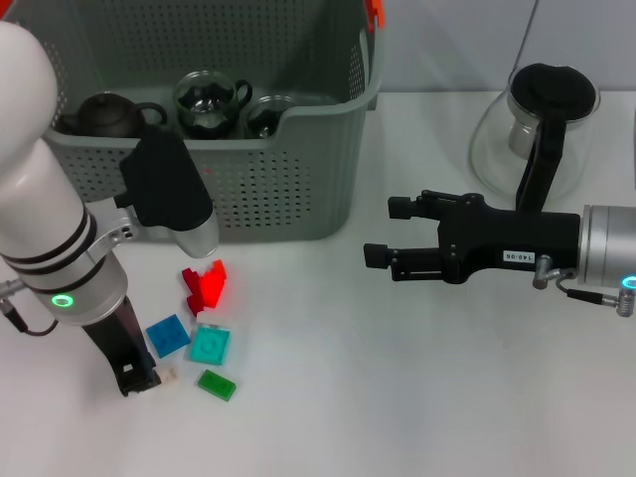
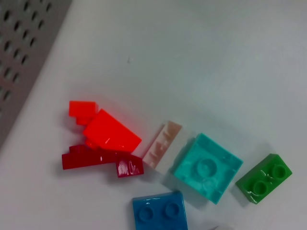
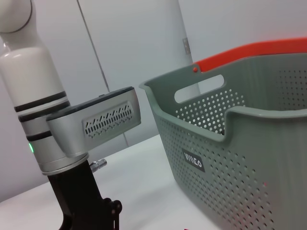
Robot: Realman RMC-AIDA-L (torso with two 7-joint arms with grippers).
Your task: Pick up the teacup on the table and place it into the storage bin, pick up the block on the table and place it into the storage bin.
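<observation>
Storage bin (image 1: 288,189): grey-green perforated basket at the table's rear; a dark teapot (image 1: 104,114) and glass cups (image 1: 211,102) already sit inside.

Blocks: a loose cluster just in front of the storage bin's front wall, made up of red pieces (image 2: 103,139), a teal square (image 2: 207,166), blue (image 2: 159,214), green (image 2: 264,178) and a pale sliver (image 2: 162,143).

Left gripper (image 1: 139,378): low at the table beside the blue block; finger spread cannot be told, a pale piece at the tips.

Right gripper (image 1: 383,234): hovering well to the bin's right, fingers apart, empty.

Handling advice: single out one block at the cluster's edge, close squarely on its flat sides, and lift clear over the bin's rim.
</observation>
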